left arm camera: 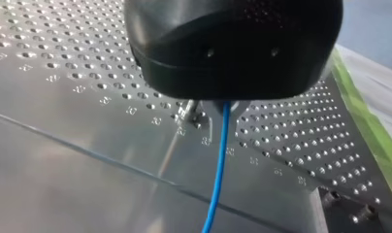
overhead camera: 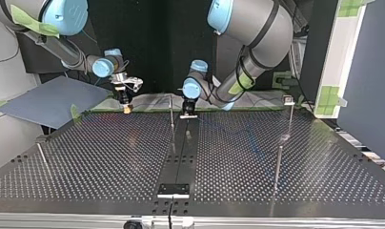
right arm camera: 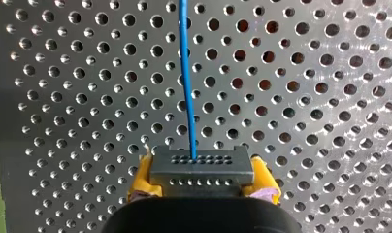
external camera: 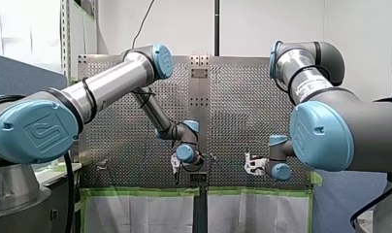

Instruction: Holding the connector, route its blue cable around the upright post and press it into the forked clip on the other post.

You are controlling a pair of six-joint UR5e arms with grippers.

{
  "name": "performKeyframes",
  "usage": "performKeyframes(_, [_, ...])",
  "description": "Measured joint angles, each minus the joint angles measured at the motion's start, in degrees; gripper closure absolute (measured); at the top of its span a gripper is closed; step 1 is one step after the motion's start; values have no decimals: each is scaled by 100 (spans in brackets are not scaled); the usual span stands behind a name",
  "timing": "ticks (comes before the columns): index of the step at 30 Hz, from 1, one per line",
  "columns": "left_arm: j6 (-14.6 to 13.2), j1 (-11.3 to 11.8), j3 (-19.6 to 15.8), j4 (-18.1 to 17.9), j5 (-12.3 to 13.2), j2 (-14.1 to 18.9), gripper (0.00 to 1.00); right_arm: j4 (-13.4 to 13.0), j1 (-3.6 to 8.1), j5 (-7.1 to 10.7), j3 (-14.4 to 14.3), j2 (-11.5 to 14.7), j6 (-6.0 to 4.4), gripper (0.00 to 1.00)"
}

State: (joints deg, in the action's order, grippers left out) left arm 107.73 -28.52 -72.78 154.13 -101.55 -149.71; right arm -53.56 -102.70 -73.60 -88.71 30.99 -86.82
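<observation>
Connector (right arm camera: 200,167) — dark grey, with rows of small holes — sits clamped between the yellow pads (right arm camera: 139,177) of my right gripper (right arm camera: 201,175) over the perforated table (right arm camera: 305,97), its blue cable (right arm camera: 187,77) running straight ahead and passing beneath my left gripper (overhead camera: 188,113), whose grip I cannot tell

My left arm (external camera: 111,85) and my right arm (external camera: 308,82) are showing silver tubes, grey joints and light-blue caps (external camera: 34,131) bearing an embossed logo. Black cables (external camera: 89,97) are looping around the tubes. My right gripper (right arm camera: 200,171) is wearing yellow pads (right arm camera: 139,178).
</observation>
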Motion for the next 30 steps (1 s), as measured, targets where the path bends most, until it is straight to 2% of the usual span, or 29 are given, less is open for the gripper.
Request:
performKeyframes(4, [-2,10,1,3,2,0,98,6,0,-6,10,0,2,100])
performKeyframes(9, [-15,14,2,4,2,0,89,3,-10,-7,12,0,3,100])
performKeyframes(11, [-27,14,2,5,-1,0,75,-1,-21,-7,14,0,7,100])
performKeyframes(12, [-44,12,2,8,-1,0,75,-1,-25,-6,14,0,9,100])
performKeyframes(13, [-65,10,2,14,-3,1,60,1,-28,-7,14,0,10,100])
performKeyframes(14, [-92,8,2,29,-4,3,54,4,-31,-7,14,0,11,100])
performKeyframes(15, [-136,6,2,61,-6,5,54,6,-32,-5,14,0,12,100])
performKeyframes(16, [-171,6,2,89,-9,6,46,8,-32,-3,14,-1,12,100])
performKeyframes(17, [-201,5,2,117,-12,6,23,9,-33,-2,14,-2,13,100])
performKeyframes(21, [-286,-2,-24,286,-27,13,17,15,-42,3,12,-2,10,100])
performKeyframes(23, [-299,1,-65,365,27,21,10,32,-49,7,12,-1,11,100])
performKeyframes(25, [-307,10,-129,426,117,29,7,62,-54,8,12,-1,17,100])
performKeyframes(30, [-310,33,-340,344,369,151,7,115,-59,11,13,-2,37,100])
